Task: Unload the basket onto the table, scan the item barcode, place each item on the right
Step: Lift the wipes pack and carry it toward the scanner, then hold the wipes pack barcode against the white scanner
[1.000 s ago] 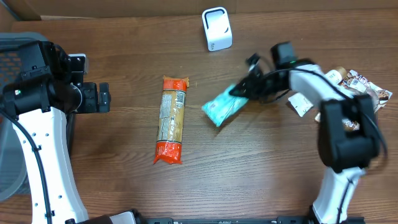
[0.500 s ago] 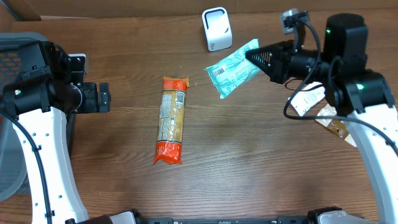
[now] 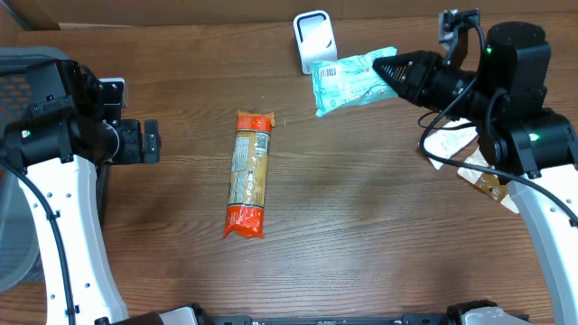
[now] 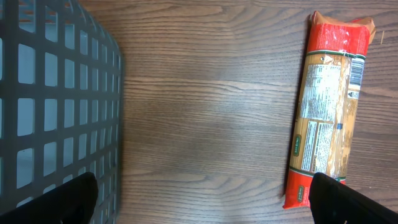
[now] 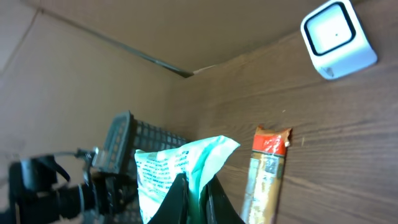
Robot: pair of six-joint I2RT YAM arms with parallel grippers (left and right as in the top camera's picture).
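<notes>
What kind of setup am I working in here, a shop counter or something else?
Probably a mock checkout station: a small white scanner stands on a wooden table, packaged groceries such as a pasta packet lie on it, and a grey mesh basket sits at the left edge.

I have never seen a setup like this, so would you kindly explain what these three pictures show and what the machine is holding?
These are two robot arms at a wooden table, each ending in a two-finger gripper. One picture looks down from above; the other two come from small cameras on each wrist.

The right gripper is shut on a teal packet and holds it in the air near the white scanner at the far edge. Its wrist camera sees the packet from behind.

The left gripper is open and holds nothing. Its camera looks down on a long orange packet of pasta lying on the table, with a grey mesh basket beside it. More small packets lie under the right arm.
</notes>
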